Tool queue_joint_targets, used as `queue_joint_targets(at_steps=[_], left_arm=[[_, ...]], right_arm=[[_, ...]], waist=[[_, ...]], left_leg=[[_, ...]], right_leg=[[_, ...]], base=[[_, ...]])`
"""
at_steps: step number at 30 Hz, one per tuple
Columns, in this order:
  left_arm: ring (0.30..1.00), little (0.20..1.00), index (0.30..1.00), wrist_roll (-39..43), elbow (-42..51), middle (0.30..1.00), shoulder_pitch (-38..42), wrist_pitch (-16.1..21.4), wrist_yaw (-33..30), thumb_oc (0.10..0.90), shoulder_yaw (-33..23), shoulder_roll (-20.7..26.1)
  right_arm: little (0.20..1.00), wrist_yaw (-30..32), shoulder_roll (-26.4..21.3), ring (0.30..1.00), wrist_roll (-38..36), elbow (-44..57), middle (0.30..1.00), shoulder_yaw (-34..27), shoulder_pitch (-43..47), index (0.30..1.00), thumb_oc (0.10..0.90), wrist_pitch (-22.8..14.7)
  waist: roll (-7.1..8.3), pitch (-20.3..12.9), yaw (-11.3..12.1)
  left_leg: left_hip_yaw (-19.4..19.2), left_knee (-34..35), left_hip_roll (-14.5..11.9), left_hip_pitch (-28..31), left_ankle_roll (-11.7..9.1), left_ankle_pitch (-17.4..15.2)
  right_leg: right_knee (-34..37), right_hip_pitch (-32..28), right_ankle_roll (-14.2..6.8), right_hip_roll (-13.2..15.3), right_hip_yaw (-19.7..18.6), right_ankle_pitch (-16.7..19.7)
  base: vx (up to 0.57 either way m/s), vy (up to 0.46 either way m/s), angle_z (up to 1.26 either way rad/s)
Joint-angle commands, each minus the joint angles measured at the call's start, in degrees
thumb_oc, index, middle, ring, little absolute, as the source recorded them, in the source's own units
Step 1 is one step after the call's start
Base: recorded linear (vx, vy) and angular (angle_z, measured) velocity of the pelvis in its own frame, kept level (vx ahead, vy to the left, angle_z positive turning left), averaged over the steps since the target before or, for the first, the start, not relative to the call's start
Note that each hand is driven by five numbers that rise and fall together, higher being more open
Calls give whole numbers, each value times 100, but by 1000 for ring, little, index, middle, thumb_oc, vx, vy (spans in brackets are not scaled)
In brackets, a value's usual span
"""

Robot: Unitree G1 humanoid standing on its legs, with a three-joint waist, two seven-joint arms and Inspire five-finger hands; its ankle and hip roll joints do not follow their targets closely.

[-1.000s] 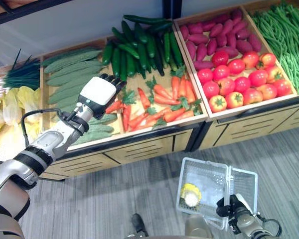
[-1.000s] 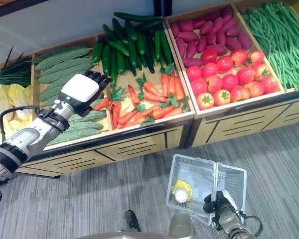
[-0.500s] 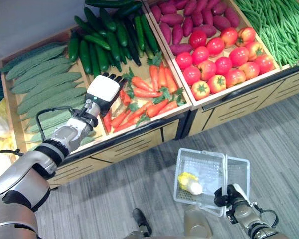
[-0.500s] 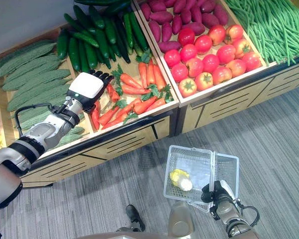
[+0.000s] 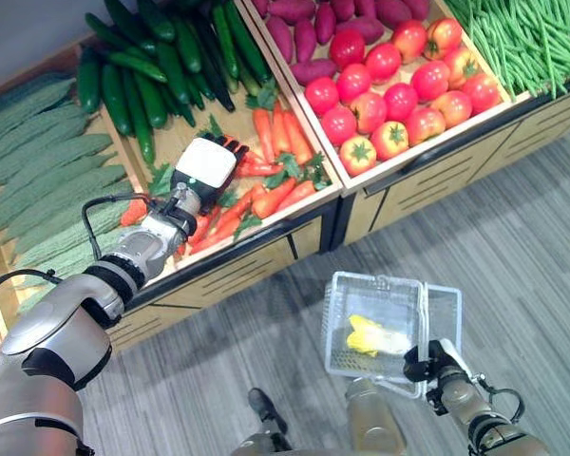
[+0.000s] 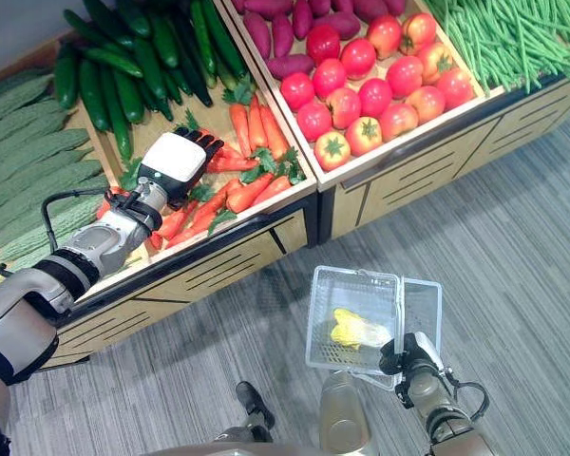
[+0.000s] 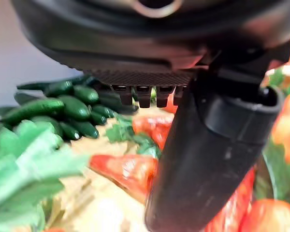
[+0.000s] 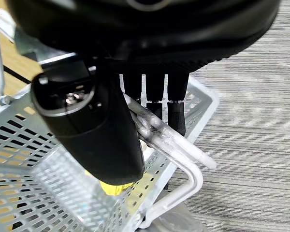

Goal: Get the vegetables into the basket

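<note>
My left hand hovers low over the carrots in the wooden crate, palm down, fingers straight and open, holding nothing. In the left wrist view its thumb hangs just above a carrot. Lower right, my right hand is shut on the clear handle of the white plastic basket, which hangs above the floor. One yellow vegetable lies inside the basket.
The shelf also holds dark cucumbers, bitter gourds, sweet potatoes, tomatoes and green beans in wooden crates. Drawer fronts run below them. Grey plank floor lies open to the right.
The camera has swung, shifting the whole shelf left and up. My left hand has come further over the carrots and lower. The yellow vegetable has turned a little in the basket.
</note>
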State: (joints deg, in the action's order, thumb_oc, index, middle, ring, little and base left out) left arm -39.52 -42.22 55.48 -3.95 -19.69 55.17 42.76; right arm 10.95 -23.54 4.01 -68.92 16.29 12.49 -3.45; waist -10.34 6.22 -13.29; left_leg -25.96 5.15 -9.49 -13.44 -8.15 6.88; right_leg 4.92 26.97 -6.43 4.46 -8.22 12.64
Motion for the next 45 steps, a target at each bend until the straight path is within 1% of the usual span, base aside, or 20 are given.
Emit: queue_joint_targets(at_steps=[1, 7, 12, 13, 14, 15, 16, 28, 36, 37, 38, 39, 40, 41, 42, 43, 45], left_arm=[[1000, 1000, 1000, -248, -357, 1000, 1038, -292, -142, 900, -475, 382], [1000, 1000, 1000, -282, -837, 1000, 993, -325, 19, 900, -422, 195], [1000, 1000, 1000, -296, -885, 1000, 1003, -323, 43, 900, -405, 207], [871, 871, 871, -290, -900, 871, 998, -313, 59, 808, -401, 200], [723, 723, 723, -284, -909, 723, 1005, -326, 52, 702, -408, 207], [445, 445, 445, -289, -932, 445, 1004, -327, 67, 504, -401, 200], [300, 300, 300, -287, -948, 300, 1004, -318, 87, 400, -395, 197], [300, 300, 300, -246, -884, 300, 976, -278, 130, 400, -421, 108], [300, 300, 300, -242, -701, 300, 858, -300, 230, 400, -499, 147], [300, 300, 300, -216, -659, 300, 830, -321, 212, 400, -562, 150], [300, 300, 300, -132, -531, 300, 723, -417, 64, 400, -807, 173], [300, 300, 300, -133, -527, 300, 720, -419, 65, 400, -813, 180], [300, 300, 300, -4, -299, 300, 599, -479, -39, 400, -1073, 209], [300, 300, 300, -7, -289, 300, 593, -483, -35, 400, -1083, 219], [300, 300, 300, 19, -106, 300, 519, -526, -122, 400, -1264, 270], [300, 300, 300, 17, -97, 300, 513, -529, -119, 400, -1273, 279], [300, 300, 300, 62, 142, 300, 422, -554, -218, 400, -1473, 315]], right_arm=[[300, -118, 44, 300, 236, -313, 300, 649, -515, 300, 400, 253], [300, -92, 104, 300, 141, -338, 300, 656, -579, 300, 400, 219], [300, -92, 146, 300, 102, -304, 300, 685, -608, 300, 400, 193], [300, -103, 152, 300, 89, -301, 300, 694, -610, 300, 400, 187], [300, -97, 161, 300, 85, -296, 300, 694, -628, 300, 400, 175], [300, -91, 164, 300, 79, -292, 300, 694, -627, 300, 400, 171], [300, -98, 164, 300, 66, -287, 300, 691, -626, 300, 400, 166], [300, -124, 214, 300, 48, -280, 300, 702, -704, 300, 400, 178], [300, -146, 220, 300, 98, -310, 300, 703, -731, 300, 400, 207], [300, -144, 231, 300, 98, -313, 300, 701, -731, 300, 400, 213], [300, -157, 258, 300, 92, -312, 300, 698, -763, 300, 400, 217], [300, -158, 257, 300, 92, -310, 300, 702, -758, 300, 400, 217], [300, -173, 297, 300, 99, -315, 300, 683, -804, 300, 400, 231], [300, -173, 295, 300, 99, -313, 300, 689, -800, 300, 400, 231], [300, -196, 316, 300, 107, -314, 300, 683, -838, 300, 400, 244], [300, -197, 315, 300, 108, -313, 300, 688, -833, 300, 400, 245], [300, -220, 350, 300, 113, -323, 300, 678, -858, 300, 400, 251]], waist=[[-54, 278, 35], [43, 251, 59], [76, 222, 90], [79, 217, 94], [85, 212, 95], [91, 207, 99], [97, 202, 99], [176, 161, 128], [300, 155, 210], [325, 156, 230], [373, 145, 282], [383, 145, 272], [408, 132, 330], [417, 132, 320], [439, 108, 364], [448, 108, 353], [484, 82, 392]], left_leg=[[287, -15, -203, 500, -468, 31], [330, -15, -279, 422, -489, 84], [330, -15, -290, 386, -489, 83], [331, -15, -284, 376, -489, 80], [333, -15, -282, 366, -487, 78], [336, -15, -278, 357, -486, 76], [339, -15, -272, 349, -485, 69], [386, -15, -253, 270, -461, 45], [468, -15, -271, 201, -447, 59], [482, -15, -278, 193, -447, 62], [534, -15, -292, 200, -439, 72], [537, -15, -286, 181, -438, 104], [568, -15, -307, 218, -434, 77], [571, -15, -301, 200, -434, 108], [613, -15, -302, 235, -424, 69], [616, -15, -296, 217, -423, 101], [646, -15, -302, 238, -419, 97]], right_leg=[[-127, -63, -447, 134, 378, -30], [-133, 4, -425, 81, 439, -8], [-138, 47, -417, 63, 457, 21], [-140, 61, -418, 65, 462, 29], [-140, 68, -417, 70, 456, 31], [-139, 75, -416, 77, 462, 34], [-141, 87, -419, 85, 471, 43], [-136, 132, -414, 114, 520, 77], [-125, 118, -404, 100, 613, 76], [-124, 109, -401, 99, 624, 79], [-129, 78, -389, 98, 669, 73], [-122, 93, -380, 103, 667, 102], [-127, 21, -382, 107, 714, 50], [-121, 35, -373, 112, 712, 79], [-121, -31, -372, 114, 747, 25], [-115, -17, -363, 120, 745, 55], [-109, -74, -359, 132, 785, 39]], base=[[-8, -35, -4], [-10, -32, -1], [0, 0, 0], [0, 0, 0], [0, 0, 0], [0, 0, 0], [0, 0, 0], [0, 0, 0], [-3, -4, 2], [11, -30, 8], [-4, -29, 10], [26, -20, 14], [1, -17, 10], [44, -1, 8], [-1, -5, 4], [24, -3, 7], [15, -12, 10]])
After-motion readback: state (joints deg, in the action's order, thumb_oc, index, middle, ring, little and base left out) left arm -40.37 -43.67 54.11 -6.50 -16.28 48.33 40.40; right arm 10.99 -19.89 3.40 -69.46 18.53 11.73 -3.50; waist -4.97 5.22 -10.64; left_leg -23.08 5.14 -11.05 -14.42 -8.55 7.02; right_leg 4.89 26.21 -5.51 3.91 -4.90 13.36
